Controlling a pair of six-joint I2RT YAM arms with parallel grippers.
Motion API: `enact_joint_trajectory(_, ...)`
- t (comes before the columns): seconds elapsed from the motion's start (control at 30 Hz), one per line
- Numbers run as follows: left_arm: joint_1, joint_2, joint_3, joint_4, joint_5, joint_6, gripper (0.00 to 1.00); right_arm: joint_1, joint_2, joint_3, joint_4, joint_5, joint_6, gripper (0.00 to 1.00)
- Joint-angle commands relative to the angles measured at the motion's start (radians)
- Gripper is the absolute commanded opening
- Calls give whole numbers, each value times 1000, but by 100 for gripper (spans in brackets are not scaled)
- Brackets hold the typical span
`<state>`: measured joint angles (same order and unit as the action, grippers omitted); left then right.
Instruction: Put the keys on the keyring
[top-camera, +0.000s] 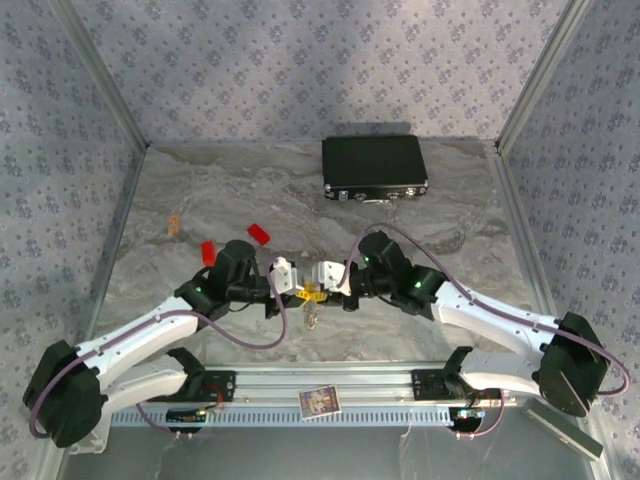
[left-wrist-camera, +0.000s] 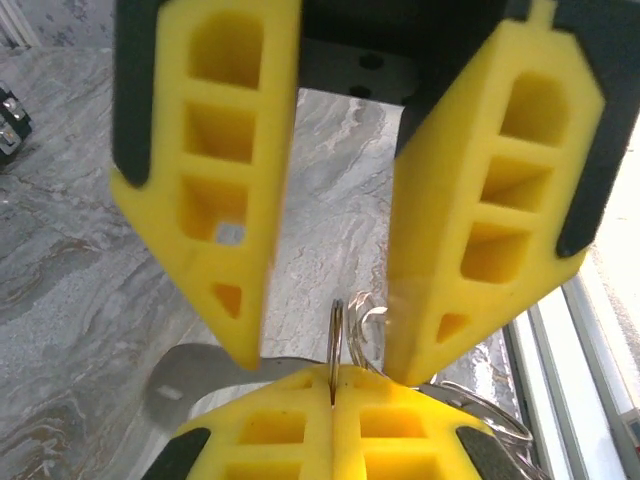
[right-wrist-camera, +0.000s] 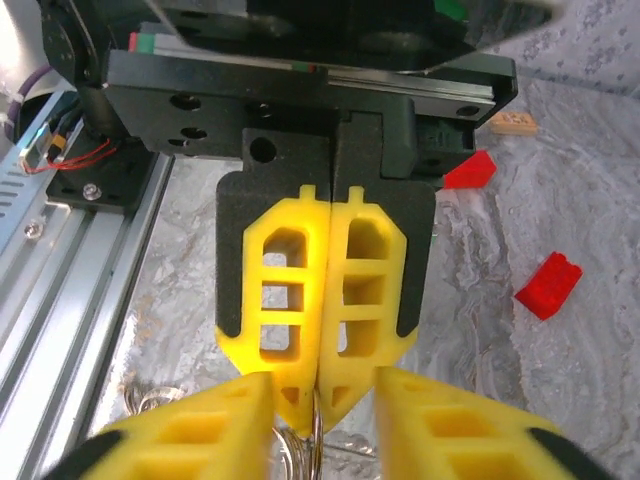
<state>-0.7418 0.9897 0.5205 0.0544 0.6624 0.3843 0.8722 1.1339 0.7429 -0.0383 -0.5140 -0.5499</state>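
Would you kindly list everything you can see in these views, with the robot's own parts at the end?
keyring: one, silvery, clamped in the left hand, its loops rising between the right hand's fingers
red blocks: two, red, on the table left of centre, the second at
tile: one, tan, on the table left of the blocks
case: one, black, at the back of the table
card: one, printed, on the rail at the near edge
table: one, grey marbled
left hand: one, yellow fingers, shut on the keyring
right hand: one, yellow fingers, open, tip to tip with the left hand
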Motion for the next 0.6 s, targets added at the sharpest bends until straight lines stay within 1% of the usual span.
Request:
enact_joint_trajectory(0.0, -16, -40, -13, 58, -32, 26, 0, -35, -86, 6, -47, -24, 26, 40)
enact_joint_trajectory(0.1, -20, -51, -19, 63, -63, 39, 0, -67, -171, -20, -75, 8, 71, 42)
enact_joint_trajectory(0.17, -23, -47, -20, 69, -73, 41, 0, -84, -226, -50, -74, 48, 133, 46)
enact_joint_trajectory(0.27, -32, -41, -23, 74, -86, 45, 0, -98, -304, -106, -78, 75, 230, 50)
enact_joint_trajectory(0.37, -40, -33, -22, 72, -87, 52, 0, -94, -372, -156, -92, 130, 307, 51)
enact_joint_trajectory(0.43, -46, -27, -22, 69, -86, 62, 0, -90, -403, -183, -99, 211, 358, 52)
enact_joint_trajectory(0.5, -53, -20, -20, 72, -87, 75, 0, -87, -414, -197, -107, 335, 433, 50)
enact_joint_trajectory(0.57, -60, -16, -17, 71, -95, 78, 0, -85, -410, -185, -159, 431, 507, 48)
